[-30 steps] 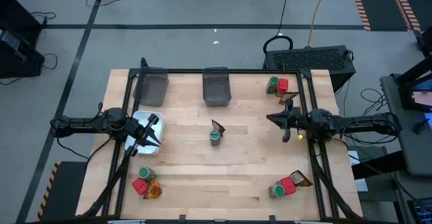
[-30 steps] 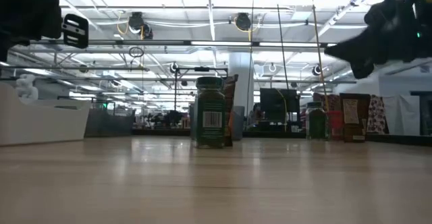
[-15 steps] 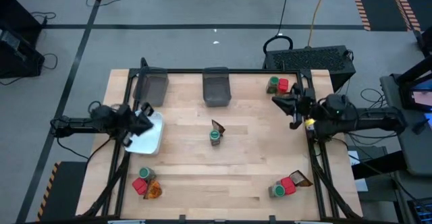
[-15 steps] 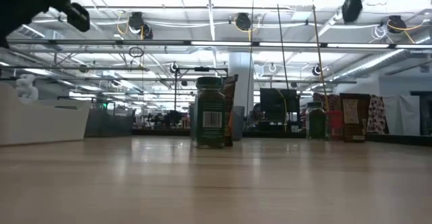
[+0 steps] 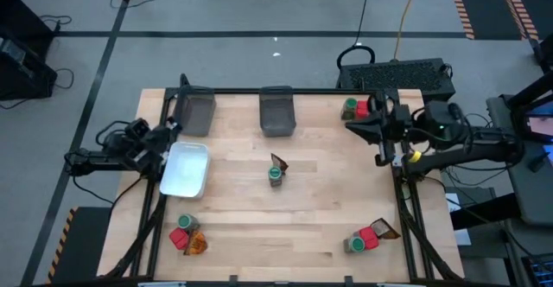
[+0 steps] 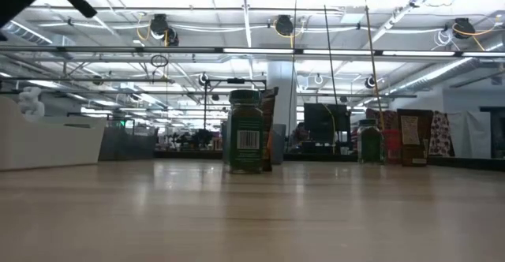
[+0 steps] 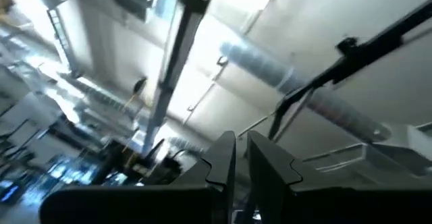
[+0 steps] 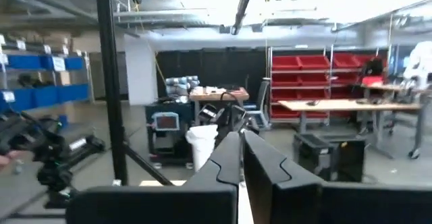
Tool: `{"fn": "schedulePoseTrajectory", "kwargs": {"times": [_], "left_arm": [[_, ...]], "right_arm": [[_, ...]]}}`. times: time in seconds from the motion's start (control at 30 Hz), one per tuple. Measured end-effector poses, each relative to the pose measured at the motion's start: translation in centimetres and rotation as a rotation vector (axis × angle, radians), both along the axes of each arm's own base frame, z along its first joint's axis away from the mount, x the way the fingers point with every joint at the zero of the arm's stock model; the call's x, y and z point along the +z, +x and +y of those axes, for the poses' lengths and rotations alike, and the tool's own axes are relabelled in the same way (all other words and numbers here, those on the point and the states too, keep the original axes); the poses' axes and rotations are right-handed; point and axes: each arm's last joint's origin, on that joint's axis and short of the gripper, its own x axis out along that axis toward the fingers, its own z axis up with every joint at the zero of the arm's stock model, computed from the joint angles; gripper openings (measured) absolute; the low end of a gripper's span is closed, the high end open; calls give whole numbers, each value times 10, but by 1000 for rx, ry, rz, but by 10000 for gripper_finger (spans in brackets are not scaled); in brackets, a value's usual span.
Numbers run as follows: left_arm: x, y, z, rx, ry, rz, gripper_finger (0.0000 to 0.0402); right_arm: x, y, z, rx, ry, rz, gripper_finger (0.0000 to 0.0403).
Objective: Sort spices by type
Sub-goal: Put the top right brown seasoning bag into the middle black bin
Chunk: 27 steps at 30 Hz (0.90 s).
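Note:
The spices stand in four groups on the wooden table. In the middle are a green-lidded jar (image 5: 275, 175) (image 6: 246, 132) and a brown packet (image 5: 279, 161). At the far right are a jar (image 5: 349, 108) and a red container (image 5: 363, 108). Near left are a jar (image 5: 184, 222), a red container (image 5: 178, 238) and an orange packet (image 5: 196, 245). Near right are a jar (image 5: 355, 245), a red container (image 5: 370, 236) and a packet (image 5: 385, 229). My left gripper (image 5: 170, 130) (image 7: 241, 162) is at the left edge, tipped up at the ceiling, slightly open and holding nothing. My right gripper (image 5: 350, 128) (image 8: 241, 158) is raised at the right edge, pointing level, shut and holding nothing.
A white tray (image 5: 186, 168) lies at the left, just beside my left gripper. Two dark grey bins (image 5: 194, 111) (image 5: 276, 111) stand along the far edge. A black frame runs round the table. The middle of the table has free wood around the central jar.
My left gripper has come off the white tray toward the table's left edge, risen clearly, and tipped from roughly level to pointing up. My right gripper has risen steeply, leaving the low view at the top. The spices have not moved.

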Motion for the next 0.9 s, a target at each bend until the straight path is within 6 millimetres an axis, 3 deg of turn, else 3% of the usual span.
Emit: {"fn": "schedulePoseTrajectory", "kwargs": {"times": [0.1, 0.27, 0.47, 0.63, 0.9], "left_arm": [[0, 6, 2, 46, -66, 64, 46], [21, 17, 6, 157, -160, 162, 46], [50, 51, 8, 232, -156, 358, 46], [75, 75, 12, 264, -88, 441, 46], [114, 79, 27, 311, -23, 830, 45]], "right_arm": [[6, -5, -2, -61, -1, 105, 0], [6, -9, -9, -136, -29, 419, 19], [1, -8, -27, -311, -117, 773, 62], [-3, -5, -43, -398, -86, 1020, 96], [-28, 13, -79, -419, 9, 1407, 119]]}}
